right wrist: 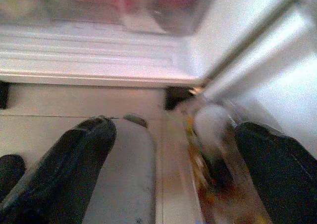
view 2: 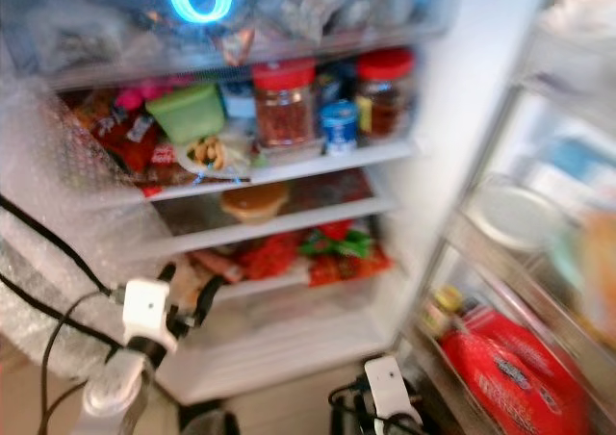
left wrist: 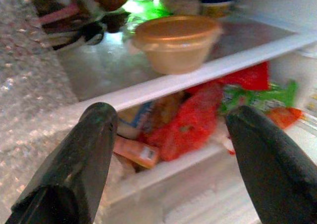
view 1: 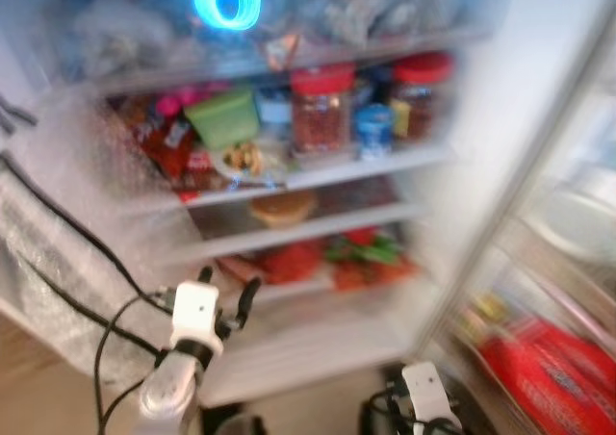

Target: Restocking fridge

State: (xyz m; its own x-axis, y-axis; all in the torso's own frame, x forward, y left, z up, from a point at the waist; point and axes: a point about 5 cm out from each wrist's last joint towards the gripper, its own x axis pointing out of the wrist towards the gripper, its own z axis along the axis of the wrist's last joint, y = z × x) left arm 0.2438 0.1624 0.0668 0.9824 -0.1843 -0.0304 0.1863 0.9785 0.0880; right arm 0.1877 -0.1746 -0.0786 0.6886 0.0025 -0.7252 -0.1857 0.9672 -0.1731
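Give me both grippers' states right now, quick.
Left gripper: jaws open, holding nothing, raised before the fridge shelves.
Right gripper: jaws open, holding nothing, low by the fridge's base.

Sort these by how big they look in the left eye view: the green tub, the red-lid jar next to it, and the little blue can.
1. Red-lid jar
2. Green tub, close behind; the blur makes these two hard to separate
3. Blue can, clearly smallest

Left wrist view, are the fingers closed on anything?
No, the left gripper's two black fingers stand wide apart with nothing between them, facing the fridge shelves.
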